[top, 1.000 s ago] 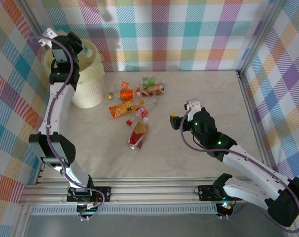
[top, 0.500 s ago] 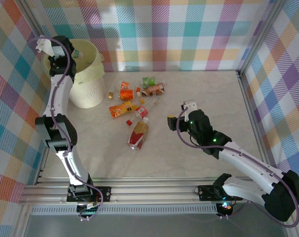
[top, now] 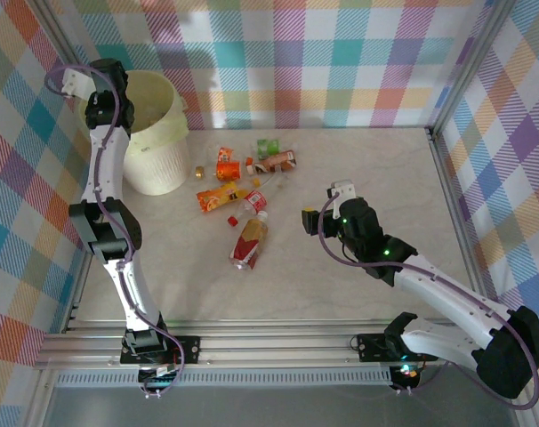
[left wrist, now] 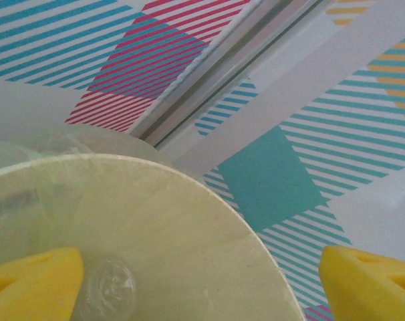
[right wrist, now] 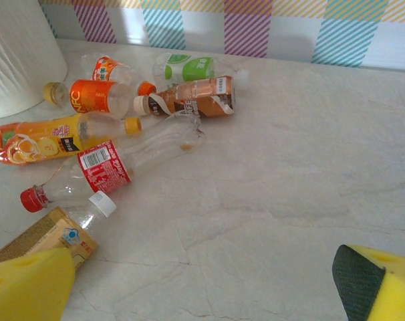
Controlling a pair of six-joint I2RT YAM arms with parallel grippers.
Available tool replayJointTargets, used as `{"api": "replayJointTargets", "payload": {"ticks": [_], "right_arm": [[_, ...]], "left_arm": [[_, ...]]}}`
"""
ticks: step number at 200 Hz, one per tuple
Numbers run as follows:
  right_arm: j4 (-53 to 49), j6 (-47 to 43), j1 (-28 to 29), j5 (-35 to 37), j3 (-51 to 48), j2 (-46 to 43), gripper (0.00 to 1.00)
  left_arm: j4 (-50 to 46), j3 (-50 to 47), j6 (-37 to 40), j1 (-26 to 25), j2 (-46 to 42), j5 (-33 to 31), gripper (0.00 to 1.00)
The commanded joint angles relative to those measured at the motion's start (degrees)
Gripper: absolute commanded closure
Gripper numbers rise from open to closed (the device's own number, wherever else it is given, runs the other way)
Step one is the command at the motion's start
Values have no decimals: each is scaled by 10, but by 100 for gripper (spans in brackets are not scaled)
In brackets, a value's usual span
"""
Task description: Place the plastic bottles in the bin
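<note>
The pale-yellow bin stands at the back left. My left gripper hangs open at its left rim. In the left wrist view my gripper has its yellow fingertips wide apart over the bin, with a clear bottle base showing down inside. Several plastic bottles lie mid-table: orange label, green label, brown label, yellow, red label, white cap. My right gripper is open, well above the table, right of the bottles, holding nothing.
Checked walls close in the table at the back and both sides, with a metal rail along the right edge. The small cap beside the bin is on the orange-label bottle. Bare marble tabletop spreads to the right of the bottles.
The left gripper held a green-capped bottle over the bin; it now stands open without it and has swung left to the rim. The right gripper shifted slightly left, then stayed.
</note>
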Motion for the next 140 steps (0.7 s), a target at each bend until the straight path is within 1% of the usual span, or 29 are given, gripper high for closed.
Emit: {"api": "replayJointTargets", "payload": {"ticks": [1, 33, 51, 72, 92, 108, 118, 140], "right_arm": [[11, 13, 2, 12, 7, 3, 0], [12, 52, 2, 40, 8, 10, 0], [11, 76, 2, 50, 7, 17, 0], [2, 94, 2, 50, 14, 36, 0], [-4, 111, 2, 50, 20, 51, 0], [3, 117, 2, 42, 18, 55, 0], [11, 120, 2, 35, 15, 57, 0], [33, 124, 2, 28, 8, 60, 0]], "left_arm": [[-26, 16, 0, 5, -18, 8, 7], [-28, 11, 10, 3, -37, 49, 5], [-27, 5, 17, -1, -50, 78, 0], [-20, -3, 31, -9, -69, 130, 0], [-24, -18, 55, -25, -96, 158, 0], [-12, -58, 79, -45, -135, 165, 0], [3, -104, 94, -58, -168, 174, 0], [55, -219, 112, -86, -249, 223, 0]]}}
